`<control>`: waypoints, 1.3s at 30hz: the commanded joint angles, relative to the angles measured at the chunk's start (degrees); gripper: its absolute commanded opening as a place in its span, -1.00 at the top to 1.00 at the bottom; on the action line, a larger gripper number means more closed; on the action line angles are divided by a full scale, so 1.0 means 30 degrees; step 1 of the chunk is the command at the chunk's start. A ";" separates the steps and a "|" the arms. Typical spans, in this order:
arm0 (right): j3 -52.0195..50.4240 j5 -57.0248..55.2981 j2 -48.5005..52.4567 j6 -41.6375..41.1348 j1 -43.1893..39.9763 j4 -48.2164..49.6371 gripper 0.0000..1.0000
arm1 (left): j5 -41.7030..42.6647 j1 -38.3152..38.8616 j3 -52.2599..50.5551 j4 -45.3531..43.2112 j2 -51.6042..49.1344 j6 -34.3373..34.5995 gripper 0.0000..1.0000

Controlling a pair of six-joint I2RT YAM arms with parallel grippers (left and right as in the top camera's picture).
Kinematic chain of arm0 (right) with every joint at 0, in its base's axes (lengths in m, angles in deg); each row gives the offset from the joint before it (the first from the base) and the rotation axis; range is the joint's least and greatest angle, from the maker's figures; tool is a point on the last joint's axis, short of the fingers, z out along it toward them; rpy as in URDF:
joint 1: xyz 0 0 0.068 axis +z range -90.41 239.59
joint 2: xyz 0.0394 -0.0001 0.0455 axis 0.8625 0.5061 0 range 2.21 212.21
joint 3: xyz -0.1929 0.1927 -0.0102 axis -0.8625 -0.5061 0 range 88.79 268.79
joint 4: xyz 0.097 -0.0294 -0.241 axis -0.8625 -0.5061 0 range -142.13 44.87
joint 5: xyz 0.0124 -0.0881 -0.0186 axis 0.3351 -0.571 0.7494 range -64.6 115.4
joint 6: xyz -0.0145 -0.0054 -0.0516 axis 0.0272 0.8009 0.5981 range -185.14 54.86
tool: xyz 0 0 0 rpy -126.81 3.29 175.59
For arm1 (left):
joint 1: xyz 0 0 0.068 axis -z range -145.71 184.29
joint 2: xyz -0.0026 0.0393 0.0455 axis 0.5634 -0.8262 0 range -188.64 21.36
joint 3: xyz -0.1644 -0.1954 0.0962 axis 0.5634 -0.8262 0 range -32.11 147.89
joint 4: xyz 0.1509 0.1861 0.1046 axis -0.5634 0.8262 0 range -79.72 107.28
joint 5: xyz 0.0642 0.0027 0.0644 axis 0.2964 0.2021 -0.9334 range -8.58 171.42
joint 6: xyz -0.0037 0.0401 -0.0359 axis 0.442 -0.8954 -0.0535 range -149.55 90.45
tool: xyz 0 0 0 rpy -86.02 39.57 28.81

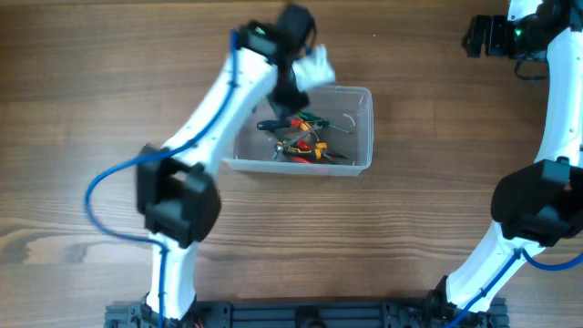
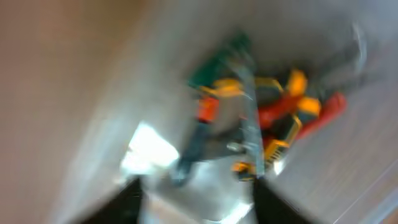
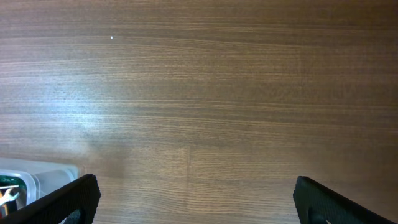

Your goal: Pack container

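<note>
The container [image 1: 357, 107] is a clear tub in the middle of the table, holding a heap of red, orange, yellow and green hand tools [image 1: 301, 137]. My left gripper [image 1: 290, 96] hangs over the tub's far left corner and hides that corner. The left wrist view is badly blurred. It shows the tools [image 2: 273, 118] close below, and my left fingers [image 2: 198, 196] stand wide apart with nothing held between them. My right gripper [image 1: 474, 36] is open and empty at the far right, over bare wood [image 3: 196, 193]. A corner of the container [image 3: 37, 177] shows at that view's lower left.
The wooden table [image 1: 437, 228] surrounds the tub. The two arm bases stand at the near edge, and the right arm rises along the right side.
</note>
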 commanded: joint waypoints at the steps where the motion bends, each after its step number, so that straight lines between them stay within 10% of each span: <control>1: -0.0087 -0.0109 0.0000 -0.0270 -0.0022 0.0051 -0.99 | 0.0313 -0.2164 0.3053 -0.0852 0.3861 0.5799 -0.99; 13: -0.0087 -0.0102 0.0000 -0.0270 -0.0022 0.0058 -1.00 | 0.0313 -0.7876 0.3315 -0.1603 0.8648 0.8830 -1.00; 29: -0.0087 -0.0109 0.0000 -0.0277 -0.0022 0.0058 -0.99 | 0.0022 -0.8306 0.3308 -0.1596 0.8874 0.8823 -0.99; 39: -0.0087 -0.0109 0.0000 -0.0277 -0.0022 0.0058 -1.00 | 0.0670 -0.7650 0.1064 -0.5872 1.4979 0.8845 -1.00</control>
